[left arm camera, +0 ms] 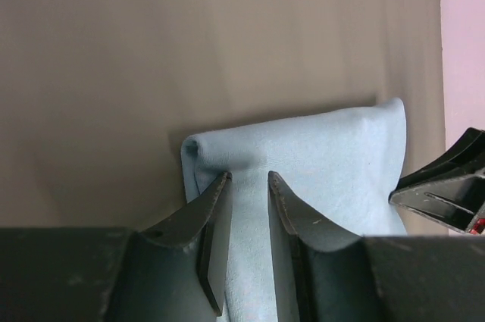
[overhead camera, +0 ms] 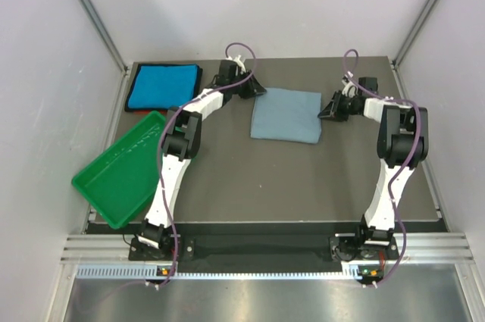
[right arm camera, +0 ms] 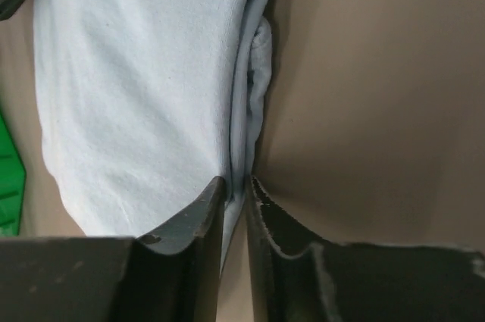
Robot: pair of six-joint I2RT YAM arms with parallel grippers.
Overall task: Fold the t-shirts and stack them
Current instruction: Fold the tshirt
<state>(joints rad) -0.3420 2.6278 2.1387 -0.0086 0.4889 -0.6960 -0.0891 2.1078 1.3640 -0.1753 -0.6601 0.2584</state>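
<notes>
Where t-shirt [overhead camera: 286, 114] lies folded, left fingers [left arm camera: 212, 235] parted, right fingers [right arm camera: 191, 242] pinching an edge

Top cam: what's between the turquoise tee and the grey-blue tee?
The left gripper, slightly open over the grey-blue tee at its far left corner. From there to the turquoise tee there is only the left arm over bare table, seen in the top view.

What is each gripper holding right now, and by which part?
Only the right gripper holds the folded grey-blue t-shirt: the left gripper is slightly open over its far-left corner, and the right gripper pinches its right edge.
</notes>
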